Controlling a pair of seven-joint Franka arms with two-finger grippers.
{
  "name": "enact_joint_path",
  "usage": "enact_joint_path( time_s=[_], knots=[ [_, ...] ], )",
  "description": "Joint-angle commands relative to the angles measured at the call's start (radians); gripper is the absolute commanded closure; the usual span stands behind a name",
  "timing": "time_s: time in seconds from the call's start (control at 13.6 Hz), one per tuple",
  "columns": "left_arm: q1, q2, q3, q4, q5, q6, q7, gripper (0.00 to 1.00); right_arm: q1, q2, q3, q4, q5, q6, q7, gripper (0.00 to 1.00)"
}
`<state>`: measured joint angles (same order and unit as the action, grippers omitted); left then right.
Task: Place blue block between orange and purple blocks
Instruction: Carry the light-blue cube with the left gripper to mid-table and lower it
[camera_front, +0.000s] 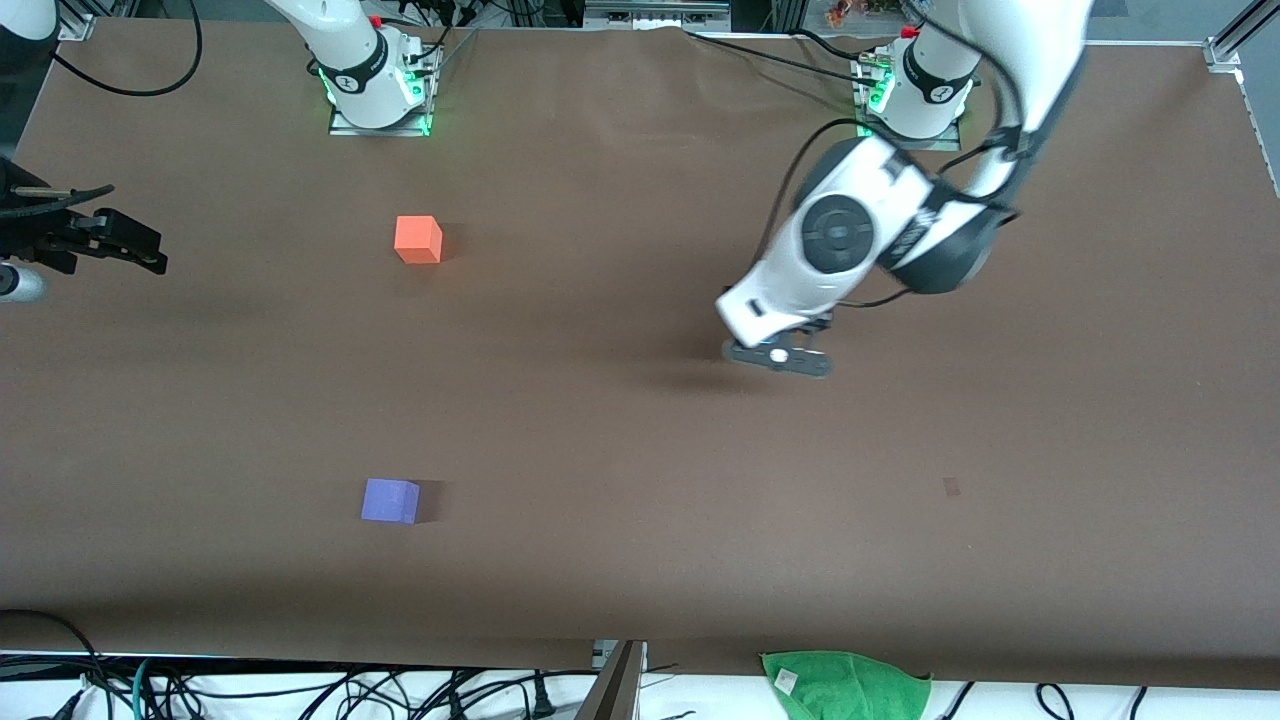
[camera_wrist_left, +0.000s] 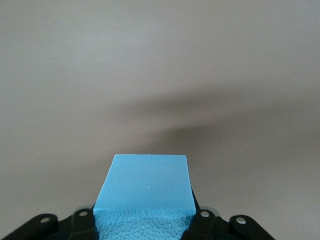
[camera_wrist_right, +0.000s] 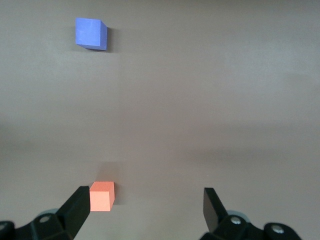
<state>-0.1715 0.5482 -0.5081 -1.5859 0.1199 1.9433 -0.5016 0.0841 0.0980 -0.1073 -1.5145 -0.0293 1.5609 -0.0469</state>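
Note:
The blue block (camera_wrist_left: 147, 182) is clamped between the fingers of my left gripper (camera_wrist_left: 145, 222), held above the bare table; in the front view the hand hides it. My left gripper (camera_front: 778, 357) hangs over the middle of the table toward the left arm's end. The orange block (camera_front: 418, 240) sits near the right arm's base, and the purple block (camera_front: 390, 500) sits nearer the front camera, roughly in line with it. My right gripper (camera_front: 140, 248) is open and empty in the air at the right arm's end of the table. Its wrist view shows the orange block (camera_wrist_right: 102, 196) and the purple block (camera_wrist_right: 90, 33).
A green cloth (camera_front: 845, 685) lies off the table's front edge. A small dark mark (camera_front: 951, 487) is on the brown table cover. Cables run along the front edge and round both bases.

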Motion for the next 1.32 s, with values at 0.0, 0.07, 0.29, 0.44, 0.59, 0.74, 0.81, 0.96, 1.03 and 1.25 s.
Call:
enact_joint_path(
  time_s=[0.0, 0.07, 0.29, 0.44, 0.59, 0.74, 0.81, 0.96, 1.03, 1.25],
  knots=[
    [-0.124, 0.157, 0.042, 0.164, 0.021, 0.008, -0.093, 0.76, -0.006, 0.002, 0.006, 0.007, -0.008, 0.005, -0.011, 0.00],
    [-0.160, 0.185, 0.074, 0.179, 0.021, 0.035, -0.121, 0.76, -0.006, 0.002, 0.006, 0.007, -0.008, 0.005, -0.011, 0.00],
    [-0.265, 0.243, 0.167, 0.185, 0.020, 0.161, -0.184, 0.72, -0.007, 0.002, 0.004, 0.007, -0.008, 0.005, -0.011, 0.00],
    [-0.290, 0.285, 0.184, 0.187, 0.020, 0.258, -0.228, 0.72, -0.007, 0.005, 0.006, 0.007, -0.008, 0.005, -0.011, 0.00],
    [-0.293, 0.302, 0.184, 0.187, 0.021, 0.299, -0.239, 0.71, -0.006, 0.005, 0.006, 0.007, -0.008, 0.005, -0.011, 0.00],
    [-0.296, 0.305, 0.184, 0.185, 0.021, 0.301, -0.244, 0.07, -0.007, 0.008, 0.006, 0.007, -0.006, 0.007, -0.011, 0.00],
    [-0.293, 0.306, 0.184, 0.185, 0.021, 0.301, -0.242, 0.00, -0.006, 0.008, 0.004, 0.007, -0.006, 0.008, -0.011, 0.00],
    [-0.290, 0.302, 0.184, 0.185, 0.020, 0.299, -0.242, 0.00, -0.006, 0.008, 0.006, 0.007, -0.006, 0.010, -0.011, 0.00],
    [-0.287, 0.302, 0.184, 0.187, 0.015, 0.299, -0.241, 0.00, -0.006, 0.011, 0.004, 0.007, -0.006, 0.010, -0.010, 0.00],
    [-0.261, 0.251, 0.178, 0.190, 0.023, 0.278, -0.229, 0.00, -0.003, 0.017, 0.008, 0.007, -0.005, 0.011, 0.001, 0.00]
  ],
)
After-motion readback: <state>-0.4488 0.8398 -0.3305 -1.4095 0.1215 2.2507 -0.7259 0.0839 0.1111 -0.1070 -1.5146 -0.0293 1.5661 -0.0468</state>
